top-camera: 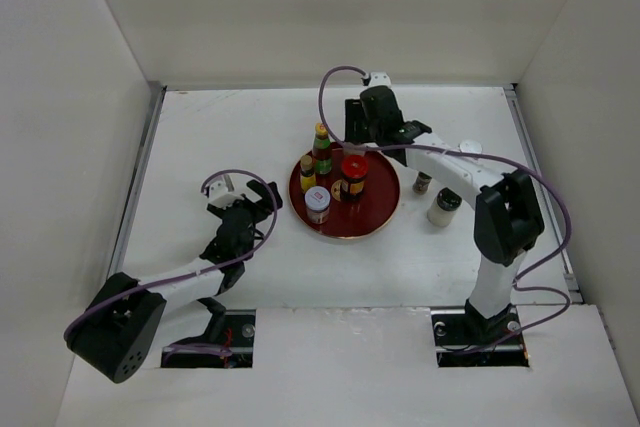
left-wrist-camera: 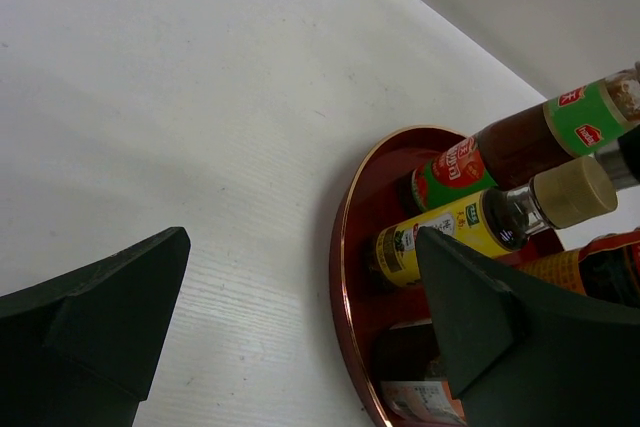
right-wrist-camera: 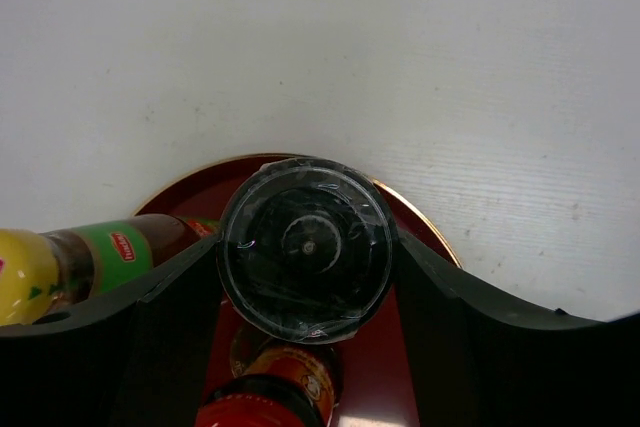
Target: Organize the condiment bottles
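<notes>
Pinching a black-lidded jar [right-wrist-camera: 305,262] from both sides, the right gripper [right-wrist-camera: 307,245] hung above the far rim of the round red tray [top-camera: 380,209], its two fingers [right-wrist-camera: 180,297] pressed against the lid; whether the jar's base rested on the tray could not be told. Four more containers stood upright on the tray: a tall yellow-capped bottle [top-camera: 321,150] with green labels at the far left, a short yellow-labelled bottle [left-wrist-camera: 455,232] with a beige cap just in front of it, a red-lidded jar [top-camera: 354,173] near the middle, and a white-lidded jar [top-camera: 318,207] at the near left edge. The tall bottle and the short one stood side by side, close enough that they seemed to touch. Three containers remained off the tray on the white table [top-camera: 200,147], to its right: a small dark-capped jar [top-camera: 422,183] just beside the rim, a pale jar [top-camera: 443,208] with a black lid a little nearer the arms, and a white-topped one partly behind the right arm. The left gripper [left-wrist-camera: 302,247] waited low over the table just left of the tray, its jaws spread wide with nothing between them, pointed toward the tray's left rim.
</notes>
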`<state>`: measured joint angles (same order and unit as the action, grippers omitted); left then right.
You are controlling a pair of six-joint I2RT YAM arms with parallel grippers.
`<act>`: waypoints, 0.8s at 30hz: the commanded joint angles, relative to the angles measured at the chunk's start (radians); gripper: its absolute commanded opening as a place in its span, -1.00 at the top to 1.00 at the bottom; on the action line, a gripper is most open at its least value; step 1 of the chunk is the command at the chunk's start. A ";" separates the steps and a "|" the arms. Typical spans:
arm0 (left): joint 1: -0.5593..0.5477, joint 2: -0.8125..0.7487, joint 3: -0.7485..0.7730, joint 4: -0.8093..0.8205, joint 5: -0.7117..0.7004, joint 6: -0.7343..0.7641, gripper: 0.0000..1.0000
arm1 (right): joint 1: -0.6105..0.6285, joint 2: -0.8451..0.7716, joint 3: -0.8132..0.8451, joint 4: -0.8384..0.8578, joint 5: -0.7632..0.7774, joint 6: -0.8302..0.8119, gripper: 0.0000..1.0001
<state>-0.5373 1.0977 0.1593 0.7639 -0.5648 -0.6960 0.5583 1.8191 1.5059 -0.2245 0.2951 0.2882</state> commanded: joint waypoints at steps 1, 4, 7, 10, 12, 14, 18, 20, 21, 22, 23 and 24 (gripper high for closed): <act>0.010 -0.012 -0.004 0.048 0.016 -0.008 -1.00 | 0.007 0.022 0.045 0.074 -0.030 0.040 -0.15; 0.012 -0.004 -0.003 0.051 0.023 -0.008 -1.00 | 0.007 0.031 0.036 0.080 -0.036 0.046 -0.18; 0.012 0.001 0.000 0.051 0.029 -0.008 -1.00 | 0.007 0.036 0.024 0.080 -0.036 0.046 -0.32; 0.012 0.001 0.000 0.051 0.029 -0.008 -1.00 | 0.007 0.032 0.014 0.080 -0.031 0.052 -0.61; 0.012 -0.001 0.000 0.051 0.029 -0.008 -1.00 | 0.007 0.014 0.010 0.080 -0.025 0.052 -0.76; 0.012 -0.001 0.000 0.051 0.029 -0.008 -1.00 | 0.007 -0.007 0.010 0.079 -0.019 0.052 -0.83; 0.017 -0.015 -0.003 0.048 0.029 -0.008 -1.00 | -0.019 -0.095 -0.019 0.070 0.013 0.052 -0.89; 0.018 -0.018 -0.004 0.046 0.029 -0.008 -1.00 | -0.051 -0.165 -0.068 0.073 0.045 0.054 -0.89; 0.018 -0.018 -0.004 0.046 0.029 -0.008 -1.00 | -0.073 -0.208 -0.103 0.076 0.068 0.055 -0.89; 0.018 -0.018 -0.004 0.045 0.029 -0.008 -1.00 | -0.094 -0.251 -0.142 0.079 0.097 0.058 -0.89; 0.018 -0.018 -0.004 0.045 0.029 -0.008 -1.00 | -0.122 -0.294 -0.180 0.079 0.142 0.060 -0.89; 0.018 -0.018 -0.004 0.045 0.032 -0.008 -1.00 | -0.151 -0.332 -0.220 0.073 0.200 0.057 -0.89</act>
<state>-0.5251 1.0954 0.1593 0.7650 -0.5419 -0.6960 0.4847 1.6157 1.3460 -0.1982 0.3416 0.3370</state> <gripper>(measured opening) 0.997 0.944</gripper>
